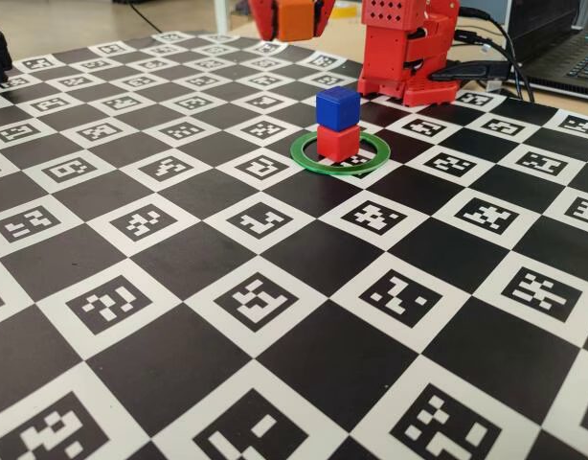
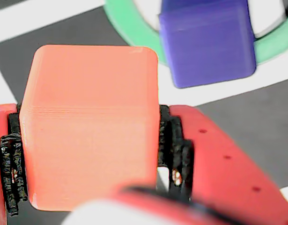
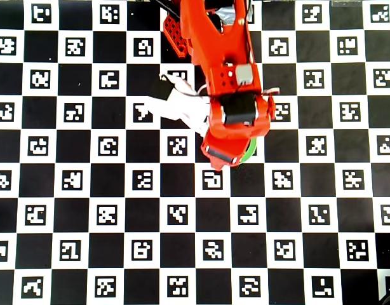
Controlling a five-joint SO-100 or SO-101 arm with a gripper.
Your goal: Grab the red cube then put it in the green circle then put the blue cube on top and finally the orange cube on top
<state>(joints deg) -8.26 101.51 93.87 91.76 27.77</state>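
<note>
Tool (image 2: 87, 140) clenched on orange cube (image 2: 90, 124); blue cube (image 1: 337, 106) atop red cube (image 1: 338, 142).

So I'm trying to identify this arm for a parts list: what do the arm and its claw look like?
The arm is red plastic with blocky printed segments; its base has rows of small holes. A white-wrapped part juts from its side. The claw has red fingers with small holes and rough black padding inside.

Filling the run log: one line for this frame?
stack: blue cube on red cube in green circle | gripper: shut on orange cube, raised | left: place orange on top
</note>
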